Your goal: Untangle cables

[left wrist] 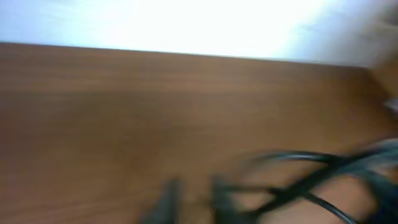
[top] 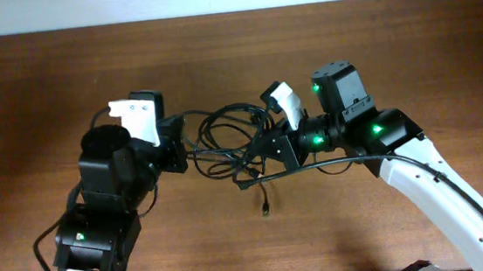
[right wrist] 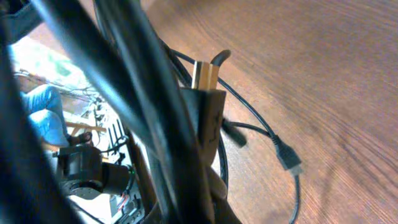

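The cables are hanging above the wooden table (top: 391, 43), and my two arms are reaching in from its near edge toward the middle. Between them the cables (top: 229, 141) are hanging in one loose tangle of thin black loops; I cannot count the separate cords in it. My left claw (top: 183, 149) is sitting at the tangle's 9 o'clock, right at its edge, and my right claw (top: 269, 146) is pressing in at its 3 o'clock. One loose end is trailing toward 6 o'clock, ending in a small plug (top: 266, 208) hanging above bare wood.

My right wrist camera is showing my right claw's fingertips (right wrist: 205, 74) pressed together, a cord curling out right at them; whether it is pinched I cannot tell. One plug (right wrist: 287, 158) is hanging beyond. My left wrist view is blurring, showing dark loops (left wrist: 311, 174) at 4 o'clock; how the left claw is standing I cannot tell.
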You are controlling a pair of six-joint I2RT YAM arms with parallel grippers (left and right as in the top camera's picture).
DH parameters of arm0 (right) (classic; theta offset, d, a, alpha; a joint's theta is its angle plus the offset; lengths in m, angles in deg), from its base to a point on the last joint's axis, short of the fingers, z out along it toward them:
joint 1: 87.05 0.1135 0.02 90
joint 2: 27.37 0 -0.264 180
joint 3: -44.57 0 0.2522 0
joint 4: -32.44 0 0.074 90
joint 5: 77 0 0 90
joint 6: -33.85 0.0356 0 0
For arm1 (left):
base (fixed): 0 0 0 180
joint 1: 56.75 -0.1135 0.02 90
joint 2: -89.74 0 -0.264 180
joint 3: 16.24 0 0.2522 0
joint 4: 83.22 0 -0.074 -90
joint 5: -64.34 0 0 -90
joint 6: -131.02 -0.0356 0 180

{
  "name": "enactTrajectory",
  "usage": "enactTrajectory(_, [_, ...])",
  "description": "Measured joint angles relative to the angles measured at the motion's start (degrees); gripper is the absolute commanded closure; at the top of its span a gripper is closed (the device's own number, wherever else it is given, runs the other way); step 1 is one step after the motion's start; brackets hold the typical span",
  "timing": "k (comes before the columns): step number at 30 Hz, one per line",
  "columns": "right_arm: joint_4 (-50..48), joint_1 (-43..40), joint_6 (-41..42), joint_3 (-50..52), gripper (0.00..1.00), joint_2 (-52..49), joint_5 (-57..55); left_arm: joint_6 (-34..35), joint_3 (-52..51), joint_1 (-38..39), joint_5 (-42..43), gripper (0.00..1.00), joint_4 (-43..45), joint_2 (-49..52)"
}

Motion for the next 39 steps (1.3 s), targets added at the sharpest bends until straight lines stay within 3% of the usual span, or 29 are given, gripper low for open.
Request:
enactTrajectory(3, [0.6, -0.7, 0.0, 0.0, 0.96, -0.2, -0.7, 0.6, 0.0, -1.9, -8.9, 0.01, -0.2, 0.0])
enactTrajectory(5, [0.2, -0.7, 0.0, 0.0, 0.96, -0.2, -0.7, 0.3, 0.0, -1.9, -6.6, 0.01, -0.2, 0.0])
enactTrajectory(9, [-2.3, -0.7, -0.5, 0.0, 0.96, -0.2, 3.0, -4.9, 0.0, -1.8, 5.9, 0.01, -0.3, 0.4])
enactTrajectory(13, [-2.3, -0.7, -6.3, 0.0, 0.96, -0.3, 11.8, -6.5, 0.0, -1.8, 10.1, 0.01, -0.3, 1.7])
enactTrajectory(14, [-2.4, -0.7, -7.2, 0.0, 0.96, -0.3, 13.3, -6.6, 0.0, -1.8, 10.8, 0.05, -0.3, 2.0])
enactTrajectory(15, [-2.4, -0.7, -8.0, 0.0, 0.96, -0.3, 14.3, -6.7, 0.0, -1.8, 11.7, 0.29, -0.3, 2.5])
enactTrajectory(16, [-2.4, -0.7, -8.4, 0.0, 0.96, -0.3, 15.3, -6.9, 0.0, -1.8, 12.7, 0.68, -0.3, 3.0])
enactTrajectory(17, [-2.4, -0.7, -8.6, 0.0, 0.84, -0.3, 15.7, -6.9, 0.0, -1.8, 13.7, 0.95, -0.3, 3.5])
enactTrajectory(18, [-2.4, -0.7, -8.8, 0.0, 0.63, -0.3, 16.0, -7.2, 0.0, -1.8, 14.6, 1.00, -0.2, 4.1])
enactTrajectory(21, [-2.4, -0.7, -9.6, 0.0, 0.45, -0.3, 15.6, -7.5, 0.0, -1.9, 16.7, 1.00, 0.1, 4.6])
enactTrajectory(22, [-2.3, -0.7, -9.6, 0.0, 0.44, -0.3, 15.2, -7.6, 0.0, -1.8, 17.4, 1.00, 0.9, 4.6])
enactTrajectory(23, [-2.0, -0.7, -9.6, 0.0, 0.61, -0.3, 14.4, -7.6, 0.0, -1.8, 17.9, 1.00, 1.2, 4.7])
enactTrajectory(24, [-1.7, -0.7, -9.4, 0.0, 0.65, -0.3, 13.2, -7.6, 0.0, -1.8, 18.8, 1.00, 1.7, 4.7])
enactTrajectory(25, [-1.6, -0.7, -9.2, 0.0, 0.64, -0.3, 12.5, -7.6, 0.0, -1.8, 19.2, 1.00, 1.9, 4.6])
enactTrajectory(26, [-1.4, -0.7, -9.1, 0.0, 0.53, -0.3, 12.1, -7.6, 0.0, -1.8, 19.4, 1.00, 2.0, 4.5])
enactTrajectory(28, [-1.3, -0.7, -9.2, 0.0, 0.47, -0.3, 11.7, -7.6, 0.0, -1.8, 19.8, 1.00, 2.1, 4.1])
enactTrajectory(32, [2.1, -0.7, -7.7, 0.0, 0.49, -0.3, 3.7, -7.6, 0.0, -1.8, 21.3, 1.00, 2.5, 3.5])
enactTrajectory(34, [2.7, -0.7, -4.3, 0.0, 0.50, -0.3, -2.1, -7.6, 0.0, -1.8, 21.5, 1.00, 2.4, 2.9])
enactTrajectory(36, [2.8, -0.7, 0.9, 0.0, 0.60, -0.3, -8.3, -7.6, 0.0, -1.8, 21.9, 1.00, 2.5, 1.7])
enactTrajectory(39, [2.8, -0.7, 7.0, 0.0, 0.60, -0.3, -12.8, -7.6, 0.0, -1.8, 22.6, 1.00, 1.5, 1.0])
